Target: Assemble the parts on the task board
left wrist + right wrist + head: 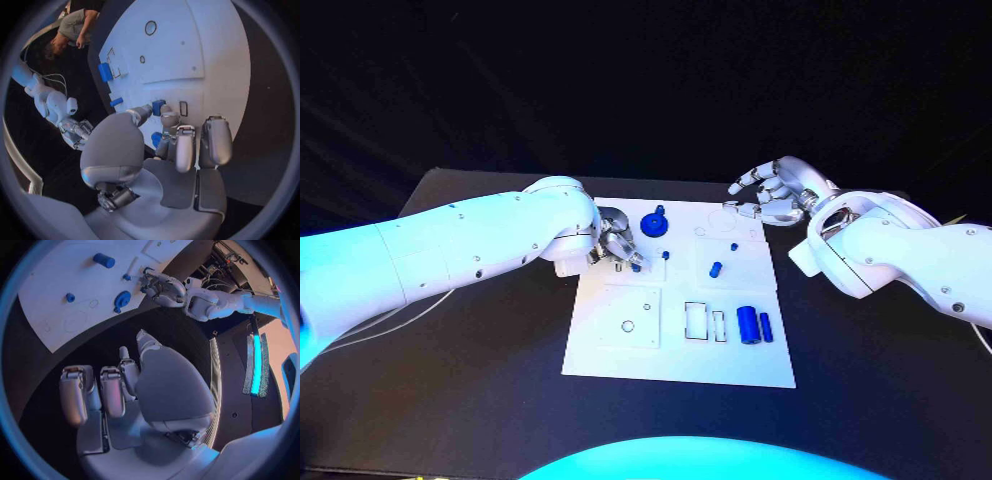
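Head view: flat white rectangular task board (678, 345) sits mid black counter (473, 400). Left silver hand (615, 245) is over the board's far-left corner, fingers curled down around a small blue part (636, 266); looks pinched at the fingertips. Round blue knob-shaped part (655, 223) is near the board's far edge, just beside that hand. Small blue peg (665, 255) and short blue cylinder (715, 269) sit mid-board, tiny blue stud (734, 246) a bit farther back. Two blue cylinders (754, 325) lie flat side by side near the board's right edge, next to outlined rectangular slots (697, 320). Right silver hand (773, 195) hovers off the board's far-right corner, fingers loosely curled and apart, nothing in them.

Left wrist view: left hand (165, 150) has thumb and fingers (185, 147) closed in on a small blue part (158, 106) at the fingertips, against the white board (212, 50). Another bit of blue (156, 139) shows between the fingers; can't tell if it's the same part. Blue block (105, 72) and smaller blue piece (116, 102) lie near the board edge. Right hand (76, 131) visible off the board.

Right wrist view: right hand (134, 390) is above bare counter, fingers (75, 395) apart, holding nothing. Board (56, 295) carries the blue knob (122, 300), a blue cylinder (104, 260) and a small blue stud (70, 297). Left hand (159, 287) is down on the board edge.
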